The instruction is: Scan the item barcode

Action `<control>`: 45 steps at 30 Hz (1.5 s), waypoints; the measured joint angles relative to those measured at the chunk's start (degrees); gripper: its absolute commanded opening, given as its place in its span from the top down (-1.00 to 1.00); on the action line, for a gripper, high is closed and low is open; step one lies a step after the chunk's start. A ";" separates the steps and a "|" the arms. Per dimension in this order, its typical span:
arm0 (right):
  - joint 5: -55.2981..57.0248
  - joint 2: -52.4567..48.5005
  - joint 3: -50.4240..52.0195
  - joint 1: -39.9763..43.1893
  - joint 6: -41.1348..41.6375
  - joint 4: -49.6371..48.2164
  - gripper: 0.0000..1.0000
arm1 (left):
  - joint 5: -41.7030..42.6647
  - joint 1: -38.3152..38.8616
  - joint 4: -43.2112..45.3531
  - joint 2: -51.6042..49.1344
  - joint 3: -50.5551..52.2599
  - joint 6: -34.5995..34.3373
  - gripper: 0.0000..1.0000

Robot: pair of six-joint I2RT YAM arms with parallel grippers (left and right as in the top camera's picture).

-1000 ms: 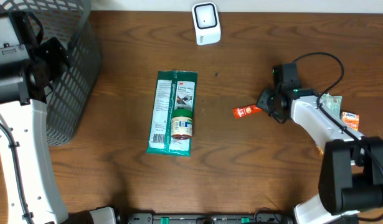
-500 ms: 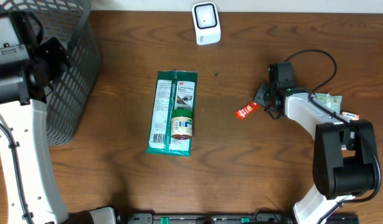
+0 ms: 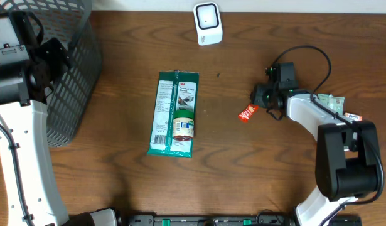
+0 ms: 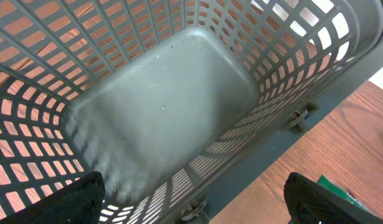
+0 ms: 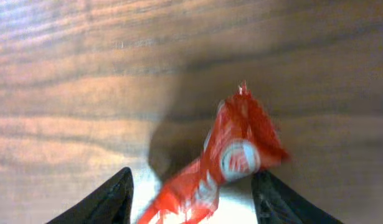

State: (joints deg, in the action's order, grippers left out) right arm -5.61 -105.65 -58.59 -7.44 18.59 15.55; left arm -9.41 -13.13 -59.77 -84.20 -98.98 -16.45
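- Overhead: the right gripper point(image 3: 258, 102) has swung up the table toward the white scanner point(image 3: 207, 24). The red packet point(image 3: 246, 113) stayed about where it was and now tilts. It is well apart from the scanner, so no scan yet.
- Left wrist: the left gripper point(image 4: 191, 202) hangs over the grey basket point(image 4: 166, 106), spread wide, holding nothing.
- Right wrist: the red packet looks blurry between the fingers. I cannot tell if they pinch it.
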 measured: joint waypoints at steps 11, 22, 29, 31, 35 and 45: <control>-0.48 17.77 0.13 0.00 -1.25 14.91 -0.19 | 0.02 0.00 0.00 0.00 0.00 0.00 -0.85; -2.93 16.85 0.17 -1.51 0.48 23.28 -0.08 | 0.00 0.00 0.00 0.00 0.00 0.00 -0.85; -2.38 10.49 0.17 -6.47 0.50 22.34 -0.11 | 0.00 0.00 0.00 0.00 0.00 0.00 -0.85; -1.75 8.13 0.17 -7.52 0.50 21.79 -0.13 | 0.00 0.00 -0.02 0.00 0.00 0.00 -0.85; -1.01 3.72 0.17 -8.55 0.55 20.87 -0.15 | 0.00 0.00 -0.02 0.00 0.00 0.00 -0.85; -0.59 2.67 0.02 -8.61 0.70 20.31 -0.22 | 0.00 0.00 0.00 0.00 0.00 0.00 -0.85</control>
State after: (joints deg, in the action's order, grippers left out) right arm -6.20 -102.98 -58.57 -16.05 19.29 35.86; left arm -9.41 -13.13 -59.77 -84.20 -98.98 -16.45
